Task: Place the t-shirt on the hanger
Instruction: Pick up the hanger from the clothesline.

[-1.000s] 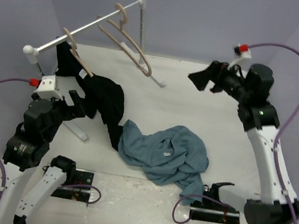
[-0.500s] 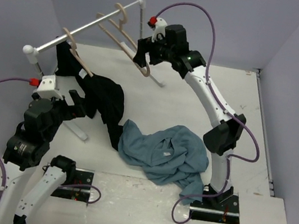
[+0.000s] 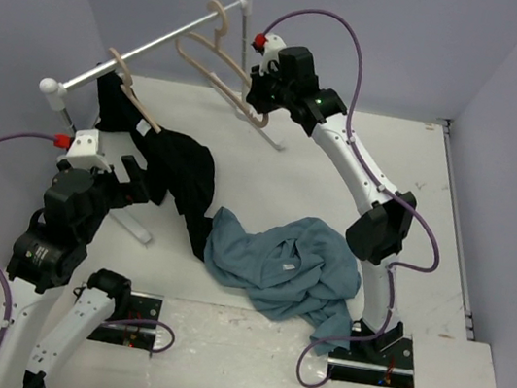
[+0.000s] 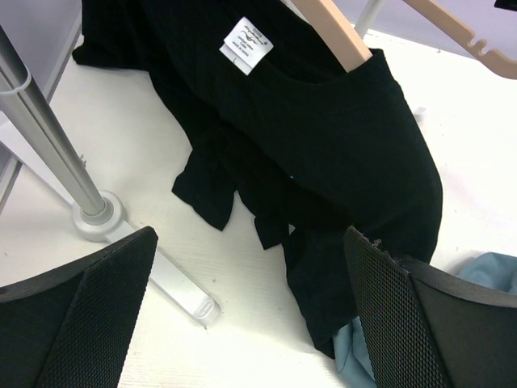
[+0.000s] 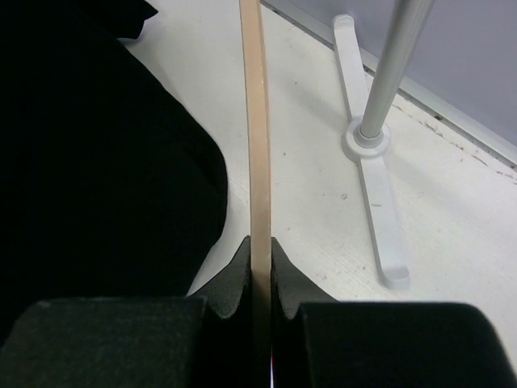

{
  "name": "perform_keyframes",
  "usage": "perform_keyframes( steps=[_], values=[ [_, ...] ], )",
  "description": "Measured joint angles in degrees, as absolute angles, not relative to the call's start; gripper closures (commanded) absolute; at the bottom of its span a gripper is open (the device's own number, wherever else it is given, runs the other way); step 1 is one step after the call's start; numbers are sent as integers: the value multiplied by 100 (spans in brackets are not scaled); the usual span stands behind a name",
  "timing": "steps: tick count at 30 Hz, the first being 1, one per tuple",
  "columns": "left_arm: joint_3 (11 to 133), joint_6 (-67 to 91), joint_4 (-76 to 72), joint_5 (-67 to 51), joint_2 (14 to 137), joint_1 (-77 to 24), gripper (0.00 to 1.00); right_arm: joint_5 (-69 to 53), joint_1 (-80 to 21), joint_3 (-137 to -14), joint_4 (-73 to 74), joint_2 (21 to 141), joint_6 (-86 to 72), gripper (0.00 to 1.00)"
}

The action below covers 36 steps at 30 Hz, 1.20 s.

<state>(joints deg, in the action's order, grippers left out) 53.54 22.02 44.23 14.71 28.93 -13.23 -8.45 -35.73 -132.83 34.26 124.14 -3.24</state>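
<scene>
With right gripper (image 5: 260, 246) clenched on the hanger (image 5: 255, 121) and left gripper (image 4: 249, 242) spread wide, lift straight up off the rail (image 3: 155, 38), holding the frame level.

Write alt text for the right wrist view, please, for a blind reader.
The right gripper is shut on the thin tan hanger, which runs straight up the frame. A black garment fills the left; a white rack foot lies right.
</scene>
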Motion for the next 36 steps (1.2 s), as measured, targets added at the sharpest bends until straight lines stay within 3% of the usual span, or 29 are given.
perform_keyframes(
  steps=[6,14,28,30,34,36],
  values=[
    [5418,2198,4498,1454,2953,-1323,0,-820,-3568,-12823,3058,12212,-354,100],
    [6581,2052,4610,1105,3383,-1317,0,-635,-3568,-11714,2694,10806,-422,100],
    [7773,1677,4402,-1239,5217,-1474,0,932,-3381,-7420,2676,7050,-1195,100],
    [8007,1696,4225,-1130,5559,-2011,0,1343,-3303,-6837,3082,6227,-1482,100],
    [8463,1696,3946,-121,6498,-4139,1,2203,-3155,-6298,3802,4633,-2095,100],
    [8553,1820,3903,659,7048,-4989,8,2658,-3146,-6309,4073,4048,-2358,100]
  ],
)
